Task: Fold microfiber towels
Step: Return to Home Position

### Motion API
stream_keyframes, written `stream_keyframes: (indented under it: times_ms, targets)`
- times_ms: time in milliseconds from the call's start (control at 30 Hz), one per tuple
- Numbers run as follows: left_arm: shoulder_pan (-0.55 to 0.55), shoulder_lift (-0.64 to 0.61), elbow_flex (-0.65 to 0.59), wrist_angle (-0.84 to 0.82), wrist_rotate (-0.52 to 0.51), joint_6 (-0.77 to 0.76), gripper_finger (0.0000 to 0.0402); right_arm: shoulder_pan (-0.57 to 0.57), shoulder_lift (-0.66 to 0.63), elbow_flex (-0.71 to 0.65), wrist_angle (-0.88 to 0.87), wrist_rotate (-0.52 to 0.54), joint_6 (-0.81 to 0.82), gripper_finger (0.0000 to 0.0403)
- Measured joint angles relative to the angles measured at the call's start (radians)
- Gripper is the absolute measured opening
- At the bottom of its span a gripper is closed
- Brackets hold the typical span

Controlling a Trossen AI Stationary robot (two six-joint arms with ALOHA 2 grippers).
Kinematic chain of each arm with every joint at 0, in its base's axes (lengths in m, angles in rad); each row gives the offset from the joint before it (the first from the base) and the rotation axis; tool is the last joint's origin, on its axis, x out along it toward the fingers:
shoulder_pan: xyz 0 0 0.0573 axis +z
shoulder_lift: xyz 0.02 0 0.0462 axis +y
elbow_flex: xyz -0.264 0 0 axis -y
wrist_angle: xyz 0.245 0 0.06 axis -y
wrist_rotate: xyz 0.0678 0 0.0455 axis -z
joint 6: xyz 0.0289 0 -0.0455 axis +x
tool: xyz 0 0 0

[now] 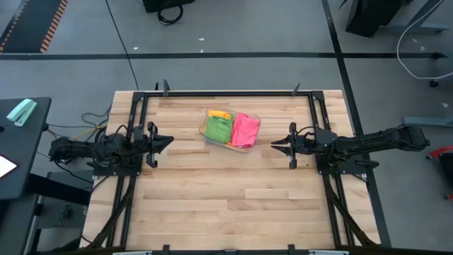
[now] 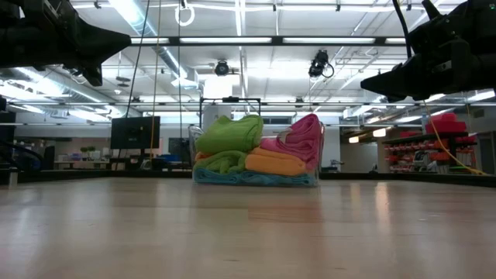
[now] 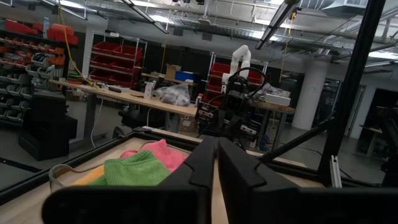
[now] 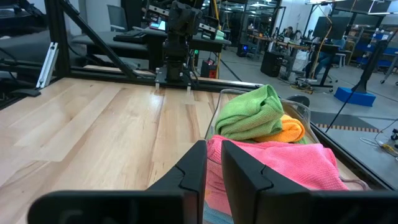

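Note:
The microfiber towels lie piled in a clear plastic tray (image 1: 255,120) at the middle of the table's far half. A green towel (image 1: 217,129) is on the left and a pink one (image 1: 245,131) on the right, with an orange one (image 2: 275,164) under them and a blue one (image 2: 248,177) at the bottom. My left gripper (image 1: 168,141) hovers left of the tray, pointing at it, shut and empty (image 3: 217,142). My right gripper (image 1: 274,144) hovers right of the tray, pointing at the pink towel (image 4: 280,162), its fingers nearly together with nothing between them (image 4: 213,144).
A black frame (image 1: 226,93) runs along the table's far, left and right edges. Bare wooden tabletop (image 1: 226,198) stretches from the tray to the near edge. Each arm stays above the table, clear of the tray.

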Motion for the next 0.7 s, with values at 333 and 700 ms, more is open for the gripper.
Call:
stream_keyframes:
  times_ms: [333,700]
  targets:
    - [0.000,0.000,0.000,0.000,0.000,0.000,0.0031,0.000,0.000,0.000,0.000,0.000,0.000,0.0058]
    - [0.000,0.000,0.000,0.000,0.000,0.000,0.0028,0.000,0.000,0.000,0.000,0.000,0.000,0.0058]
